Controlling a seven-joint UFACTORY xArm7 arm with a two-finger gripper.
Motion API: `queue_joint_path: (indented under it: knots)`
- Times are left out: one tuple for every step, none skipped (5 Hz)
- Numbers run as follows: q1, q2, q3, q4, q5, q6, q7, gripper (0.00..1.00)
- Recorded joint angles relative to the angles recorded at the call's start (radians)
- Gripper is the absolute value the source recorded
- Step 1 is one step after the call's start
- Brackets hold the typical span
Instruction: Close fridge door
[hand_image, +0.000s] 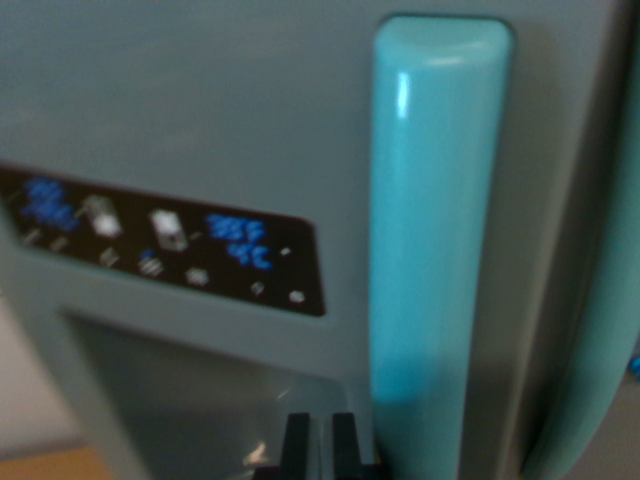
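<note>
We're right up against the fridge door (200, 110), which fills nearly the whole wrist view, so we judge this as the push phase: contact made or about to be, door likely close to shut but we can't confirm the seal from here. The pincer (320, 445) shows only as two dark finger tips poking up at the bottom edge, close together with a thin gap, nothing between them; looks clenched and empty, though most of it is cropped. Tips sit just beside the base of the turquoise handle (435, 250), at its left in the wrist view, in front of the dispenser recess (200, 390). Handle's long axis runs vertical, rounded top end up, slightly tilted in frame. Control panel (160, 240) with blue digits slants down toward the wrist view's right. A second turquoise edge (600, 330) at far right, probably the neighbouring door's handle. Next move, we reckon: steady forward push square to the door face, avoiding slipping onto the handle or panel.
</note>
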Motion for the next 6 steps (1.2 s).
queue_joint_path:
  knots:
    - [0.0000, 0.050, -0.018, 0.045, 0.0000, 0.000, 0.000, 1.00]
    - [0.0000, 0.050, -0.018, 0.045, 0.0000, 0.000, 0.000, 1.00]
    - [0.0000, 0.103, -0.035, 0.090, 0.0000, 0.000, 0.000, 1.00]
    - [0.0000, 0.103, -0.035, 0.090, 0.0000, 0.000, 0.000, 1.00]
    - [0.0000, 0.150, -0.045, 0.122, 0.0000, 0.000, 0.000, 1.00]
    - [0.0000, 0.150, -0.045, 0.122, 0.0000, 0.000, 0.000, 1.00]
